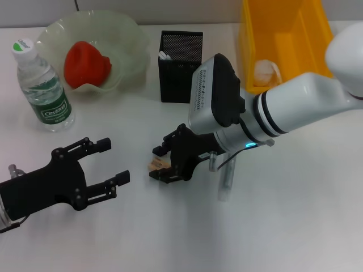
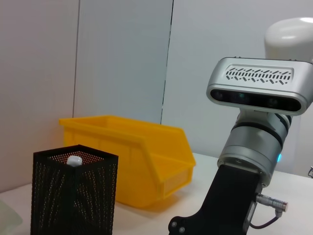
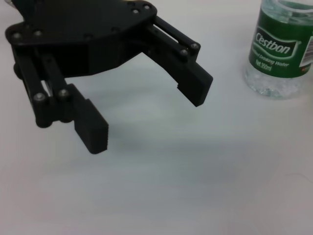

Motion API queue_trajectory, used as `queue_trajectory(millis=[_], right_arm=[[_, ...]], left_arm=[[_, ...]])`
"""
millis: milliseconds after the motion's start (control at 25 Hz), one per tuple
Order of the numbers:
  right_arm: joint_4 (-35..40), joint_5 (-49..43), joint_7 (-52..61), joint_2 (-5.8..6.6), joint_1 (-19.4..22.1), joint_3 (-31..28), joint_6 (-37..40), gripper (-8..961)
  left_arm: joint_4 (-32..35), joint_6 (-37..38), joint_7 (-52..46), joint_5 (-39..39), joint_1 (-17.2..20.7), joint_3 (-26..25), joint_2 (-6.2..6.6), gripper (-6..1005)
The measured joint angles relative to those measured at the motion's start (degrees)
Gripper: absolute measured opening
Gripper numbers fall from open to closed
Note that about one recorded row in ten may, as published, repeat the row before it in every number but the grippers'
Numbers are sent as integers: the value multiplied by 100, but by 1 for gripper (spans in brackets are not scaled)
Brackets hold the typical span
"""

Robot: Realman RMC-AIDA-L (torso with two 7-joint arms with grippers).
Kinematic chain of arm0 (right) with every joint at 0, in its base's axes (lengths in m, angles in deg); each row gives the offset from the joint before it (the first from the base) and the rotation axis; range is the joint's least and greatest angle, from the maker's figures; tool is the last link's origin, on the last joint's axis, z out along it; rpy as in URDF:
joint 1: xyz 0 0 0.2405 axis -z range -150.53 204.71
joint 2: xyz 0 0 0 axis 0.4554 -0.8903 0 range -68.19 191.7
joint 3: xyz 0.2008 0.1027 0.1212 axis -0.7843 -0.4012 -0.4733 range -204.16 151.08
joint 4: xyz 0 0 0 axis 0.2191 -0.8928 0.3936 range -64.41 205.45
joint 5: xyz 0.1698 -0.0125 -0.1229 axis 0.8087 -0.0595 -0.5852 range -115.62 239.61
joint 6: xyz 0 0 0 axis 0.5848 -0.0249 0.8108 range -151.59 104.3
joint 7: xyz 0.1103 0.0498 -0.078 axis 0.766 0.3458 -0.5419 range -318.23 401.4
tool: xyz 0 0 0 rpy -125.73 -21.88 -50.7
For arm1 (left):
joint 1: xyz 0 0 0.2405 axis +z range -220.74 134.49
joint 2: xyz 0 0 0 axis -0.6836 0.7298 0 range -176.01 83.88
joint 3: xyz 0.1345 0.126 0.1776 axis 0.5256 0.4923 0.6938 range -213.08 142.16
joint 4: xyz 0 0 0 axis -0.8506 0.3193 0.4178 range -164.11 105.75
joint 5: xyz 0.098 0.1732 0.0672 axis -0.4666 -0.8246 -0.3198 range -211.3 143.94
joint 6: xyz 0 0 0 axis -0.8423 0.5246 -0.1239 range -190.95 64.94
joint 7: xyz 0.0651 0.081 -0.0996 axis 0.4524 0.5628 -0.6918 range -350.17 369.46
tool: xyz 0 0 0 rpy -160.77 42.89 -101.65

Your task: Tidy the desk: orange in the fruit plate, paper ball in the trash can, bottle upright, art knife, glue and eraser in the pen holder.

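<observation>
right end effector (image 1: 160,164) is part open around a small tan eraser (image 1: 155,165) low over the white desk (image 1: 295,226); left end effector (image 1: 113,161) rests wide open.

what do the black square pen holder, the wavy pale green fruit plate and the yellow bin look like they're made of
The black square pen holder looks like perforated metal mesh, matte: tiny regular holes cover its walls. The wavy pale green fruit plate seems glass or clear plastic, glossy and translucent at its ruffled rim. The yellow bin appears moulded plastic, smooth with a slight sheen.
</observation>
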Motion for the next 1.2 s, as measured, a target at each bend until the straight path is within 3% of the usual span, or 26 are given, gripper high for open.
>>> queue_trajectory(millis=[280, 720, 840, 920, 1200], right_arm=[[-12, 0, 64, 0, 2, 34, -49, 511], [30, -1, 67, 0, 34, -25, -37, 408], [96, -1, 67, 0, 59, -91, -2, 331], [145, -1, 65, 2, 81, -217, 80, 279], [489, 2, -365, 39, 467, -1268, 678, 257]], left_arm=[[0, 3, 0, 4, -25, -19, 5, 800], [0, 3, 0, 25, -27, -18, 17, 801], [0, 3, 0, 32, -27, -22, 18, 801], [0, -1, 0, 34, -28, -26, 18, 800], [0, -34, 1, 40, -27, -32, 14, 800]])
